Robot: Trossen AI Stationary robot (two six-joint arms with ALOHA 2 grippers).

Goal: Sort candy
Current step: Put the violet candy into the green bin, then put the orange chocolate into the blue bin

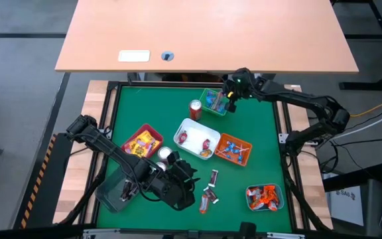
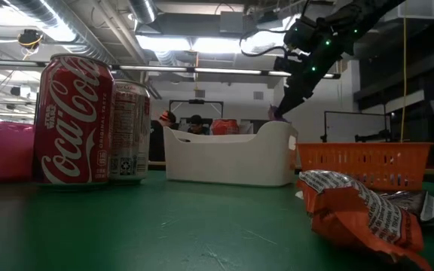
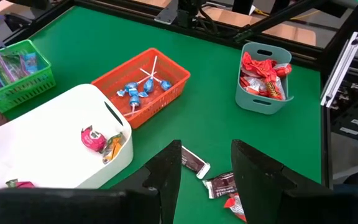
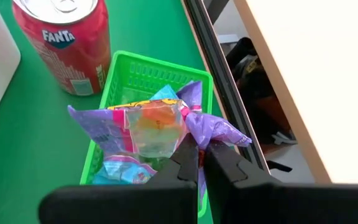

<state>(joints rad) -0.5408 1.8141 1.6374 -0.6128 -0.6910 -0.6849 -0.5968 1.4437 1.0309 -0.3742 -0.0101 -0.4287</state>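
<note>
Right hand point(image 4: 199, 163) over green basket point(image 4: 120, 81), clenched on purple candy packet point(image 4: 154, 127).
Packet hangs just above basket. Left hand point(image 3: 207, 171) released, above dark bars point(image 3: 194, 163) on green surface point(image 3: 216, 93).

Both arms are black, built of rounded, jointed segments with a matte finish. The right arm point(image 1: 310, 106) runs slim and tubular, with a small green light glowing near its wrist; in the low view the same light shows on its dark housing point(image 2: 315, 38). The left arm point(image 1: 111, 153) looks bulkier, with thick blocky casings. The left gripper point(image 3: 207, 177) has two broad, flat, dark fingers with angular edges; the right gripper point(image 4: 201, 163) has similar black tapering fingers
</note>
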